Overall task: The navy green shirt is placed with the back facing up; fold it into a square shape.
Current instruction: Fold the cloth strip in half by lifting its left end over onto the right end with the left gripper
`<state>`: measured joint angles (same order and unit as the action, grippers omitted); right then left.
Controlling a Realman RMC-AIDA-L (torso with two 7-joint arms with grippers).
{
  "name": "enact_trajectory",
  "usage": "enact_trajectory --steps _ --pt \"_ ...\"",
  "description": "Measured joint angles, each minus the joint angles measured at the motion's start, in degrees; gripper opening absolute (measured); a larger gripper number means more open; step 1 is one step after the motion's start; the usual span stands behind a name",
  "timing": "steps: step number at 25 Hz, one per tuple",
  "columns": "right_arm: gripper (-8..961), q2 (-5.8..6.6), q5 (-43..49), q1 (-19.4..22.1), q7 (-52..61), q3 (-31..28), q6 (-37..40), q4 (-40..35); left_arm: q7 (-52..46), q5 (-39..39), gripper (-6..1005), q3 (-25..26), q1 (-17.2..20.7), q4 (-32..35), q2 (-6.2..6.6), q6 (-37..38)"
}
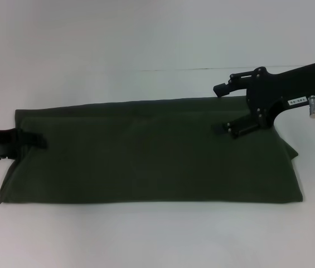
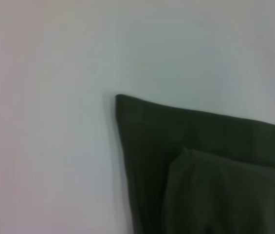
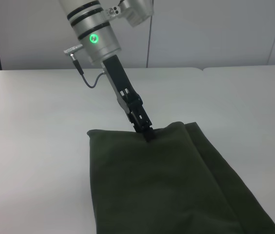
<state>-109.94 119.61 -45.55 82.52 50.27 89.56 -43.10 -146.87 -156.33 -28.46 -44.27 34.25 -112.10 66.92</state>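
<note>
The navy green shirt [image 1: 146, 153] lies flat on the white table as a long folded band, its layers showing at the right end and in the left wrist view [image 2: 210, 170]. My left gripper [image 1: 34, 139] rests low at the band's left end with its fingers open over the cloth's edge. The right wrist view shows that same gripper [image 3: 148, 134] resting open at the edge of the shirt [image 3: 166, 185]. My right gripper [image 1: 219, 109] hovers open over the band's right part, near its far edge, holding nothing.
Bare white table [image 1: 146, 33] surrounds the shirt on all sides. A thin seam [image 1: 202, 69] runs across the table beyond the shirt. The left arm [image 3: 96, 39] slants down from above in the right wrist view.
</note>
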Motion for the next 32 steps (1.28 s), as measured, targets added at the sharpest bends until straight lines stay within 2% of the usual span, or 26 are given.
enact_trajectory --steps 11,32 --pt "915 0.02 0.0 -0.1 -0.2 0.0 -0.1 -0.1 -0.2 -2.7 876 0.4 -0.3 -0.8 0.55 -0.5" --pt "915 -0.09 0.1 -0.2 -0.2 0.1 -0.2 -0.7 -1.6 -3.7 875 -0.1 -1.3 -1.7 0.69 2.0"
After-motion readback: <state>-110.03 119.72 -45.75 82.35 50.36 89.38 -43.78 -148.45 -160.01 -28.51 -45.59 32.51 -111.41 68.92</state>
